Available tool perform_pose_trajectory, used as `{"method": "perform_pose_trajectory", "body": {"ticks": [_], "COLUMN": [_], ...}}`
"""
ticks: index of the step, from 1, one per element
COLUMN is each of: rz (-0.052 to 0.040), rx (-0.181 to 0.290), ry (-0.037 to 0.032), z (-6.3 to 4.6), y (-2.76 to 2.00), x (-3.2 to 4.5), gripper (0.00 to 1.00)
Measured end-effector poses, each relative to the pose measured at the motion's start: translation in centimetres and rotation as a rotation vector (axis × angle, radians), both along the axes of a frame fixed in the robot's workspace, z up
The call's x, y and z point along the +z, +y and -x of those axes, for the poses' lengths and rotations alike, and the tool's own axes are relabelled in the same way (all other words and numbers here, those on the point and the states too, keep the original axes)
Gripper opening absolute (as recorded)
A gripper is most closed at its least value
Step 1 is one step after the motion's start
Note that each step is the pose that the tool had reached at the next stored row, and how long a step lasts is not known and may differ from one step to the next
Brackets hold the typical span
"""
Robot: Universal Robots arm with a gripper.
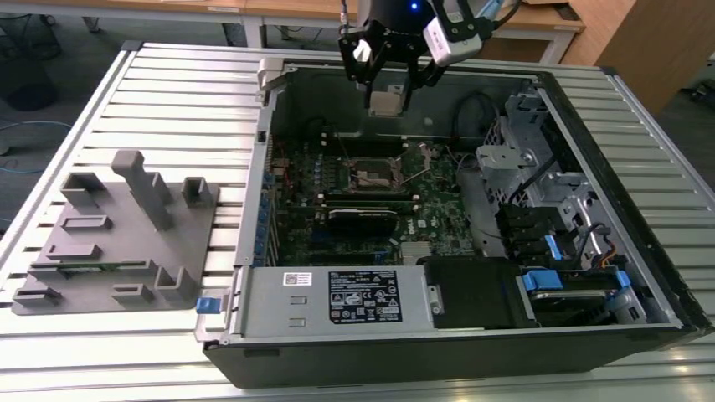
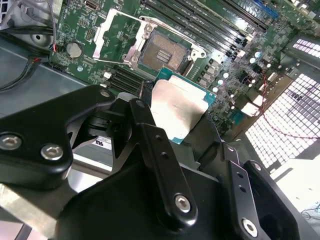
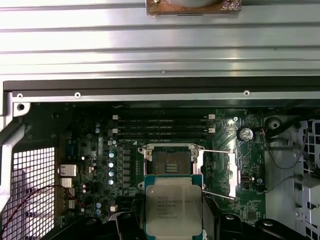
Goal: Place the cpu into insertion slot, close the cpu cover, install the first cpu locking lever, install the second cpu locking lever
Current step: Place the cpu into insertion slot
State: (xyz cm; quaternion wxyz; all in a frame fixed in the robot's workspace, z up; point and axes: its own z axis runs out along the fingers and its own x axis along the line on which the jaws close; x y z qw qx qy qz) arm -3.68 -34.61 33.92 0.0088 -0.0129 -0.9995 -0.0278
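Exterior view: a black gripper (image 1: 388, 90) hung at the top centre of the frame, fingers pointing down over the far wall of an open computer case (image 1: 335, 352). Its fingers were closed a chip's width apart, pinching the cpu (image 1: 387, 102) by two opposite edges. The cpu was slightly oblong, its long axis running up and down in the first wrist view. It sat high above the board, clear of everything below.

In the first wrist view the cpu's (image 3: 173, 207) dull metal top faced the camera. Its edges ran parallel to the edges of the slot (image 3: 171, 161), and the two partly overlapped in the picture.

The slot (image 1: 374, 174) lay near the middle of the exterior view, on the green board, with its dark centre bare. In the second wrist view the cover (image 2: 117, 35) stood swung up off the slot (image 2: 162, 52), beside it.

The case lay on its side on a slatted metal table (image 1: 167, 75). A grey fixture (image 1: 123, 243) with upright posts lay at the lower left of the exterior view, well apart from the gripper. Wooden desks (image 1: 290, 10) ran along the top edge.
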Motion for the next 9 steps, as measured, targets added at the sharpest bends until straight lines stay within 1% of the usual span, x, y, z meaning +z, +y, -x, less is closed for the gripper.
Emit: {"method": "perform_pose_trajectory", "body": {"ticks": [9], "rz": [0.0054], "rx": [0.000], "ry": [0.0000], "z": [0.00], "y": [0.00], "x": [-0.06], "gripper": [0.54]}}
